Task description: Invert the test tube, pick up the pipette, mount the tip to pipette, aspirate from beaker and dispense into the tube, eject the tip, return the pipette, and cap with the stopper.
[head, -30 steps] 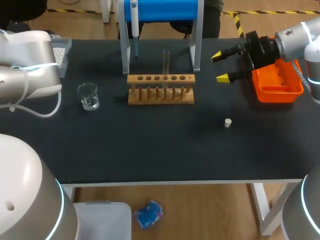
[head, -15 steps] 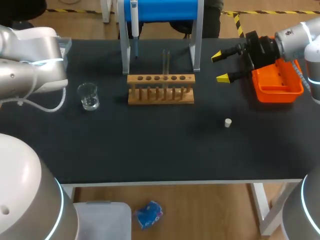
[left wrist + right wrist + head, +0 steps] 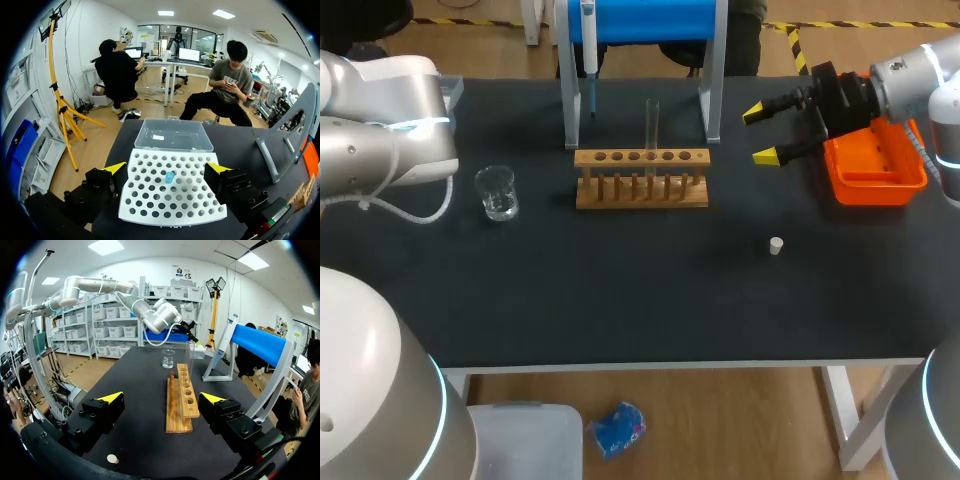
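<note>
A clear test tube stands upright in the wooden rack, also in the right wrist view as test tube in rack. The pipette hangs on the blue stand. The glass beaker sits left of the rack. A white stopper lies on the table; stopper shows below my right fingers. My right gripper hovers open right of the stand. My left gripper is open above the white tip box, which holds one blue tip.
An orange tray sits at the table's right edge, behind my right gripper. The tip box's clear lid lies open beyond it. The blue stand's metal legs flank the rack's back.
My left arm has moved slightly to the right. The right arm and the objects have stayed put.
</note>
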